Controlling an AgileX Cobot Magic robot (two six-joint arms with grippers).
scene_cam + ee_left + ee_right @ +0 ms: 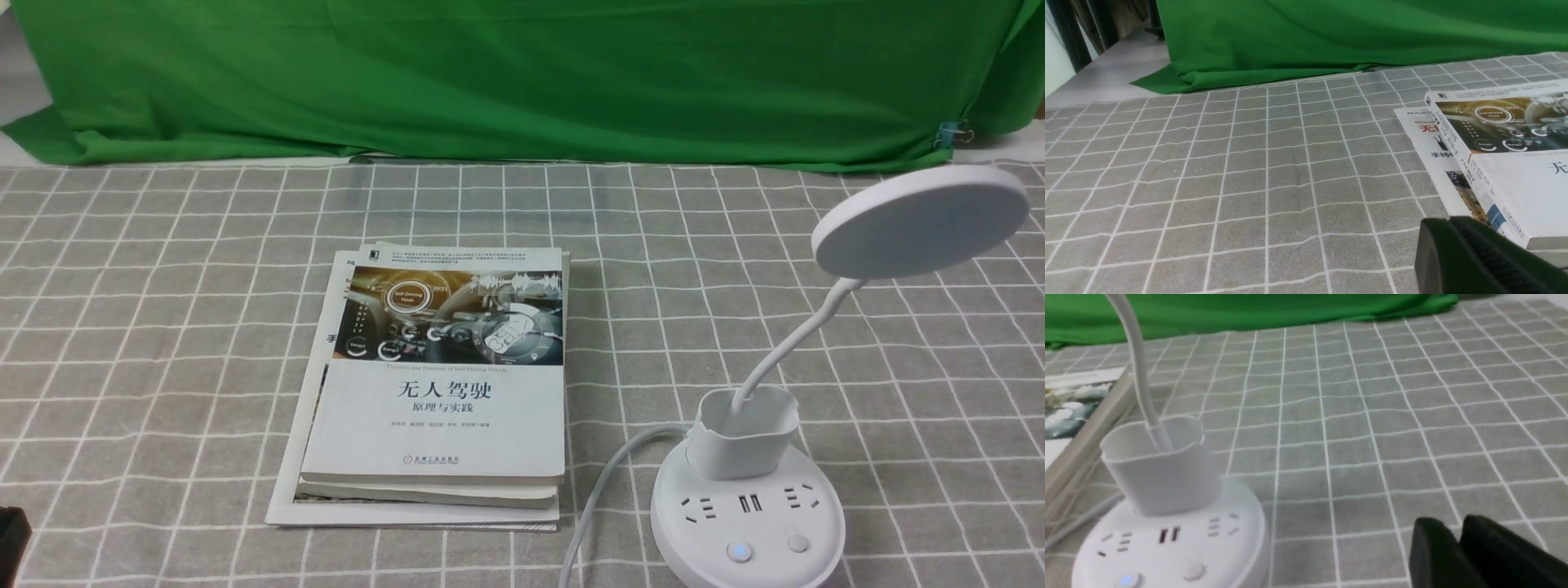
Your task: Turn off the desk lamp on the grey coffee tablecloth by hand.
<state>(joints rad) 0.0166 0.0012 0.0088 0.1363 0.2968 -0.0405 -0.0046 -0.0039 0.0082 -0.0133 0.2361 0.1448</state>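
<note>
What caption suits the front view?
White disc-headed desk lamp beside stacked books on grey white-gridded tablecloth.

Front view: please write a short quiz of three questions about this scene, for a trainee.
1. True or false: the lamp stands on the books.
2. Which button on the lamp's base glows blue? A: the one nearer the books. B: the one farther from them.
3. Fill in: the cloth is grey with a grid of ____ lines.
Key: 1 false; 2 A; 3 white.
</note>
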